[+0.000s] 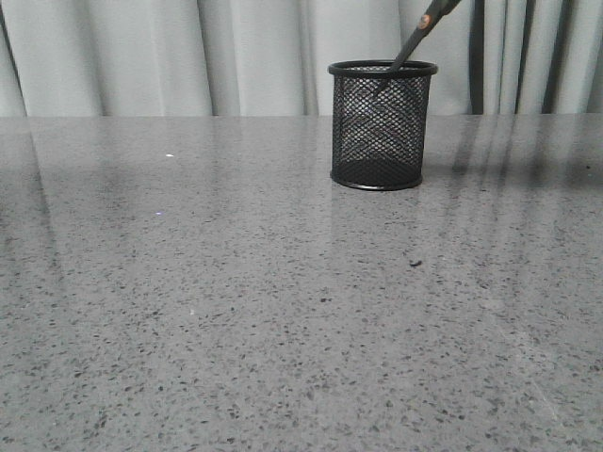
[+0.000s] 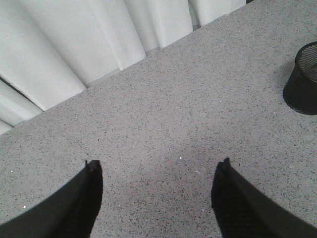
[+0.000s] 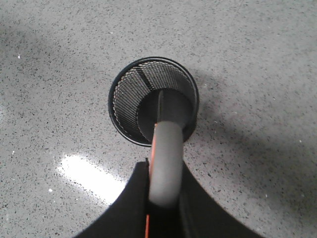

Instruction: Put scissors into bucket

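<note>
Lab-like setup, speckled grey table [image 1: 236, 311], pale curtain [image 1: 141, 56]

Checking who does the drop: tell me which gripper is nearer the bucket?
Right. The right gripper is directly above the bucket, holding the scissors; the left gripper hovers off to its side.

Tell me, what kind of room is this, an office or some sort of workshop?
Probably a staged test space, not a lived-in office. A bare speckled grey table stands before a plain pale curtain, and the only items are a mesh cup and scissors that the right gripper is lowering in.
</note>
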`<move>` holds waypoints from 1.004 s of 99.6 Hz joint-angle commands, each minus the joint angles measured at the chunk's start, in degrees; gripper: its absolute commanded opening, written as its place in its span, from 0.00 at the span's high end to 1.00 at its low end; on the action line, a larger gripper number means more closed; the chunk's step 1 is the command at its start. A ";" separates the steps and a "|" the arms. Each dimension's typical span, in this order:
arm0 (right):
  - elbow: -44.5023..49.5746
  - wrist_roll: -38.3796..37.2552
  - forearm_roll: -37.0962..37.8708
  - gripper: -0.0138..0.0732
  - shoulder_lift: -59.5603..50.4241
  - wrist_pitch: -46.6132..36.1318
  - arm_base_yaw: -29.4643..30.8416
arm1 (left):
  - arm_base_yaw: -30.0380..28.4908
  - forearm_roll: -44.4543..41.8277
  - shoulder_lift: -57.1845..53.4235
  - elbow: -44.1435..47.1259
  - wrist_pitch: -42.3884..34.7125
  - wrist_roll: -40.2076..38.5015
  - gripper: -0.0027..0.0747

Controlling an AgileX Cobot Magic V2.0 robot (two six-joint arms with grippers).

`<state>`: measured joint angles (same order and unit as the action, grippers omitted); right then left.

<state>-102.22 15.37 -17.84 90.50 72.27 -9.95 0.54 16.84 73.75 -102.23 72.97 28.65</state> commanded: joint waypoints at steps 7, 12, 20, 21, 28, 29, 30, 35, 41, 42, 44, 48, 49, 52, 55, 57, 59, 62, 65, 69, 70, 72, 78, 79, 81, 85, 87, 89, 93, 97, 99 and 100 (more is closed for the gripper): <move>-2.87 -0.05 -0.03 0.90 -0.24 0.53 -1.33 | -0.12 1.81 -1.58 -1.61 -2.50 -0.68 0.40; -2.91 -0.05 -0.03 0.90 0.16 1.11 -1.33 | -0.12 1.81 -1.58 -1.61 -2.50 -0.68 0.40; -3.37 -0.05 0.10 0.90 0.96 2.24 -1.33 | -0.12 1.81 -1.58 -1.61 -2.50 -0.68 0.40; -3.50 -0.05 0.10 0.90 1.07 2.47 -1.33 | -0.12 1.81 -1.58 -1.61 -2.50 -0.68 0.40; -3.59 -0.05 0.10 0.90 1.70 2.90 -1.33 | -0.12 1.81 -1.58 -1.61 -2.60 -0.68 0.40; -3.59 -0.05 0.10 0.90 1.71 2.90 -1.33 | -0.12 1.81 -1.58 -1.61 -2.60 -0.68 0.40; -3.59 -0.05 0.10 0.90 1.84 2.90 -1.33 | -0.12 1.81 -1.58 -1.61 -2.60 -0.68 0.40; -3.59 -0.05 0.10 0.90 2.10 2.90 -1.33 | -0.12 1.81 -1.58 -1.61 -2.60 -0.68 0.40; -3.59 -0.05 0.10 0.90 2.49 2.90 -1.33 | -0.12 1.81 -1.58 -1.61 -2.60 -0.68 0.40; -3.59 -0.05 0.10 0.90 2.63 2.90 -1.33 | -0.12 1.81 -1.58 -1.61 -2.60 -0.68 0.40; -3.59 -0.05 0.10 0.90 2.76 2.78 -1.33 | -0.12 1.81 -1.58 -1.61 -2.62 -0.68 0.40; -3.59 -0.05 0.10 0.90 3.05 2.50 -1.33 | -0.12 1.81 -1.58 -1.61 -2.84 -0.68 0.40; -3.59 -0.05 0.10 0.90 3.03 2.50 -1.33 | -0.12 1.81 -1.58 -1.61 -2.84 -0.68 0.40; -3.59 -0.05 0.10 0.90 3.06 2.40 -1.33 | -0.12 1.81 -1.58 -1.61 -2.84 -0.68 0.40; -3.59 -0.05 0.10 0.90 3.31 2.27 -1.33 | -0.12 1.81 -1.58 -1.61 -2.96 -0.68 0.40; -3.59 -0.05 0.10 0.90 3.29 2.27 -1.33 | -0.12 1.81 -1.58 -1.61 -2.96 -0.68 0.40; -3.59 -0.05 0.10 0.90 3.40 2.27 -1.33 | -0.12 1.81 -1.58 -1.61 -2.96 -0.68 0.40; -3.59 -0.05 0.10 0.89 3.50 2.27 -1.33 | -0.12 1.81 -1.58 -1.61 -2.96 -0.68 0.40; -3.59 -0.05 0.10 0.89 3.51 2.27 -1.33 | -0.12 1.81 -1.58 -1.61 -2.96 -0.68 0.40; -3.59 -0.05 0.10 0.87 3.65 2.27 -1.33 | -0.12 1.81 -1.58 -1.61 -2.96 -0.68 0.40; -3.59 -0.05 0.10 0.86 3.78 2.44 -1.33 | -0.12 1.81 -1.58 -1.61 -2.96 -0.68 0.40; -3.59 -0.05 0.10 0.84 3.78 2.40 -1.33 | -0.12 1.81 -1.58 -1.61 -2.96 -0.68 0.40; -3.59 -0.05 0.10 0.77 3.86 2.50 -1.33 | -0.12 1.81 -1.58 -1.61 -2.96 -0.68 0.40; -3.59 -0.05 0.10 0.74 3.86 2.50 -1.33 | -0.12 1.81 -1.58 -1.61 -2.96 -0.68 0.40; -3.59 -0.05 0.10 0.71 3.86 2.37 -1.33 | -0.12 1.81 -1.58 -1.61 -2.96 -0.68 0.40; -3.59 -0.05 0.10 0.65 3.86 2.22 -1.33 | -0.12 1.81 -1.58 -1.61 -2.96 -0.68 0.40; -3.59 -0.05 0.10 0.61 3.86 2.07 -1.33 | -0.12 1.81 -1.58 -1.61 -2.96 -0.68 0.40; -3.59 -0.05 0.10 0.58 3.86 2.09 -1.33 | -0.12 1.81 -1.58 -1.61 -2.96 -0.68 0.40; -3.59 -0.05 0.10 0.53 3.86 1.97 -1.33 | -0.12 1.81 -1.58 -1.61 -2.96 -0.68 0.40; -3.59 -0.05 0.10 0.50 3.86 1.72 -1.33 | -0.12 1.81 -1.58 -1.61 -2.96 -0.68 0.40; -3.73 -0.05 0.10 0.50 3.74 1.73 -1.33 | -0.12 1.81 -1.58 -1.61 -2.96 -0.68 0.40; -3.73 -0.05 0.24 0.50 3.73 1.73 -1.33 | -0.12 1.81 -1.58 -1.61 -2.96 -0.56 0.40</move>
<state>-103.87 15.25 -16.88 96.73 72.37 -11.21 0.54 16.87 73.75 -102.23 72.97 28.65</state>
